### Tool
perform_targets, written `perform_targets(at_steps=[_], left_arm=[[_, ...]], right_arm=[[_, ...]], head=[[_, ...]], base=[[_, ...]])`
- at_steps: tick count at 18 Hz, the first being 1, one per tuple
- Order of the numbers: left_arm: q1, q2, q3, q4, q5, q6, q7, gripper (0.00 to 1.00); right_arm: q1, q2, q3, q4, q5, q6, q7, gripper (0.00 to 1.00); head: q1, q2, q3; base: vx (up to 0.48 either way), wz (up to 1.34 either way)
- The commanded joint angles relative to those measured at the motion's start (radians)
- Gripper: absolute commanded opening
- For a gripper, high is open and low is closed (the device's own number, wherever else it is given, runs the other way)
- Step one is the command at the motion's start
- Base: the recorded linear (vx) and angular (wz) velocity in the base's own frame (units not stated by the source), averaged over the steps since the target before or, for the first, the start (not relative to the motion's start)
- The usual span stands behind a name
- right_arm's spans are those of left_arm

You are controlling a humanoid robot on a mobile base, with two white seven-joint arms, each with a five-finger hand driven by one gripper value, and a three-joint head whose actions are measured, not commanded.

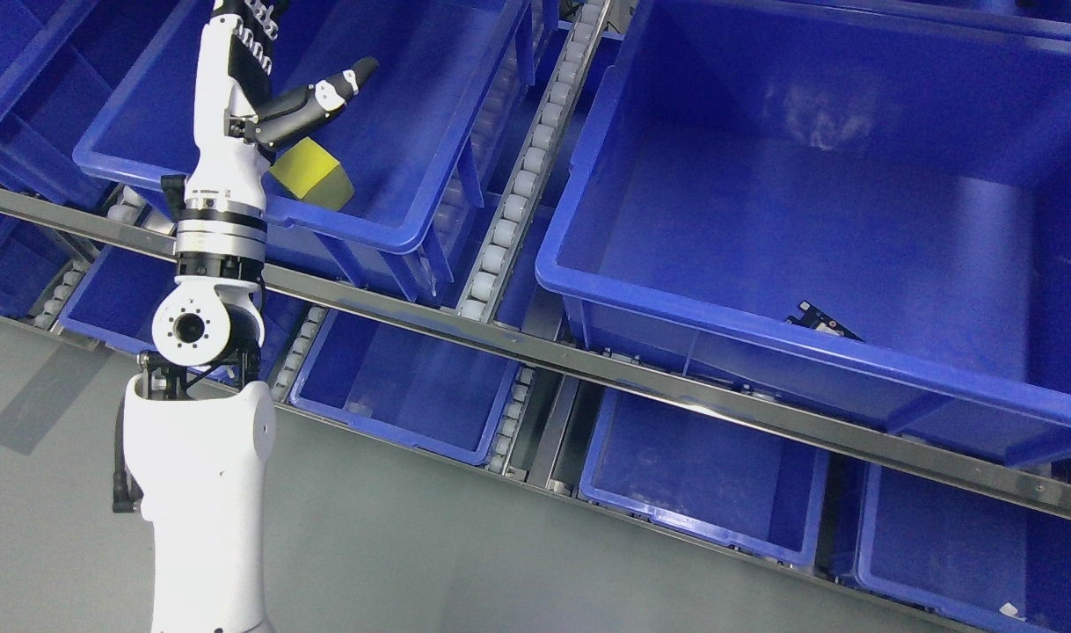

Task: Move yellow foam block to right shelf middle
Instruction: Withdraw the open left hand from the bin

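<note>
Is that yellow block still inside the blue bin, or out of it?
Inside. The yellow foam block lies in the blue bin behind its front rim, just under the left hand.

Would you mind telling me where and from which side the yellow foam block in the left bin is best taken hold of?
Probably across its two opposite flat sides, coming from above through the open top of the blue bin. The yellow foam block lies low against the bin's near wall, which blocks a frontal approach. The left hand hovers just above it, fingers extended, holding nothing.
</note>
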Motion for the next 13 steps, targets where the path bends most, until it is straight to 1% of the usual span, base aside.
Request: perform_targets(at_steps=[1, 8, 13], left_arm=[[0.018, 0.004, 0.02, -0.028, -0.032, 0.001, 0.001, 1.0], [0.019, 0.004, 0.029, -0.028, -0.032, 0.007, 0.001, 1.0], [0.004, 0.004, 0.029, -0.028, -0.03, 0.031, 0.001, 1.0]], right_arm=[[-0.002, -0.017, 0.0, -0.017, 0.0, 0.001, 0.0, 1.0], [-0.003, -0.017, 0.0, -0.017, 0.0, 0.001, 0.0, 1.0], [-0.003, -0.017, 0.0, -0.017, 0.0, 0.001, 0.0, 1.0]], head=[[0.0, 0.0, 0.0], [0.0, 0.0, 0.0], [0.0, 0.0, 0.0]], base=[[0.0, 0.0], [0.0, 0.0], [0.0, 0.0]])
